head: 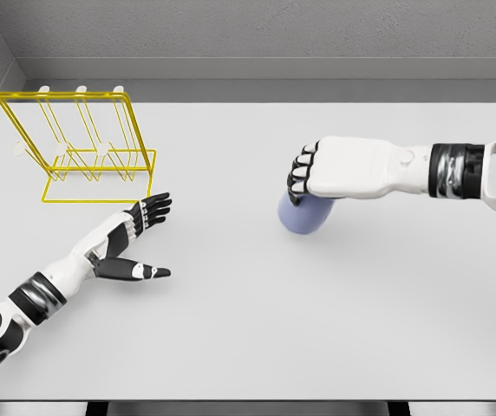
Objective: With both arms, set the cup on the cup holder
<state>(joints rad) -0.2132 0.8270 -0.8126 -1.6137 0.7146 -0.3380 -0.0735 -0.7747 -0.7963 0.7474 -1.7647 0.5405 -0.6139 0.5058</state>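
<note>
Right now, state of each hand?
Left hand: open, fingers spread, holding nothing, near the yellow cup holder.
Right hand: fingers curled over the blue cup, gripping it.

Bright, even, diffuse light; sharp render, only faint soft shadows, no glare.

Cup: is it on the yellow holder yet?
No, the cup is on the table under the right hand, well apart from the yellow cup holder at the far left.
</note>
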